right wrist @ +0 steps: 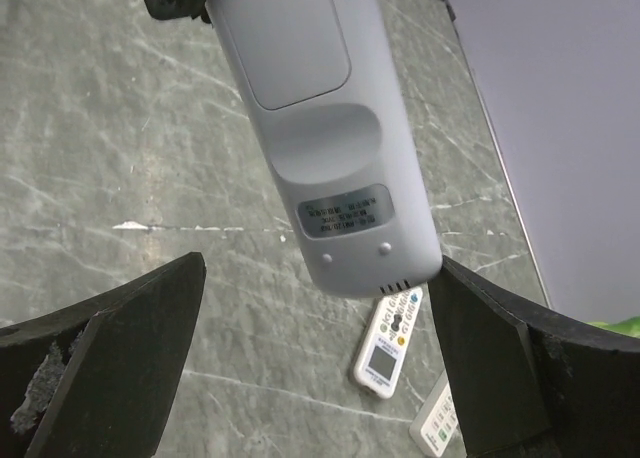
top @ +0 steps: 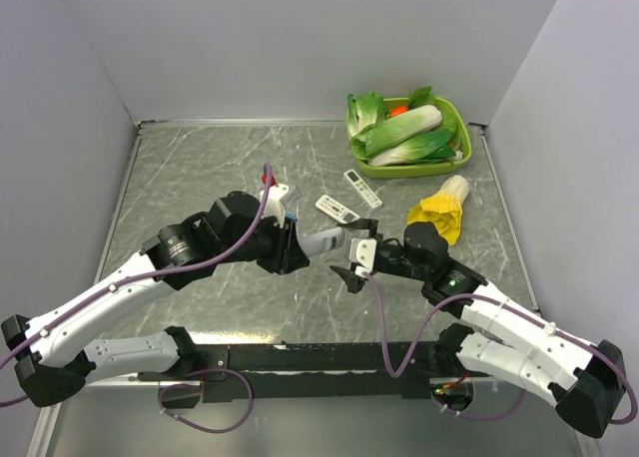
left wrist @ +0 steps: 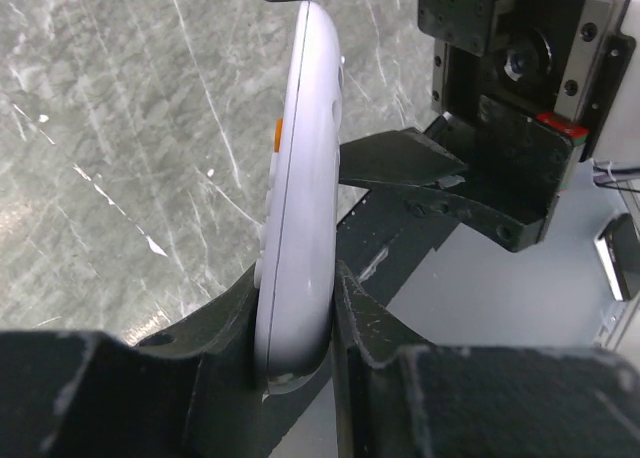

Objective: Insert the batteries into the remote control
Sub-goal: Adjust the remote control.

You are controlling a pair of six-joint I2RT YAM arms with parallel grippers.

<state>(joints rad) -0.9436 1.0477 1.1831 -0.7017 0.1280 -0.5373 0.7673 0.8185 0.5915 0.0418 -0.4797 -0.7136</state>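
- Left gripper (left wrist: 298, 313) is clamped on the remote control (left wrist: 305, 178), held over table centre.
- Right gripper (right wrist: 318, 278), at its 3 o'clock, gapes wide, empty.
- Back cover (right wrist: 300, 48) looks closed; the next move probably passes the remote to the right gripper.

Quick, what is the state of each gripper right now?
Left gripper: closed on the white remote.
Right gripper: open, straddling the remote's end without gripping it.

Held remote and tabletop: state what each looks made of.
Remote: likely moulded plastic, pale grey-white, satin; seamed cover panel, soft highlights. Tabletop: grey with white veining like marble, slightly glossy; could be stone or a printed laminate.
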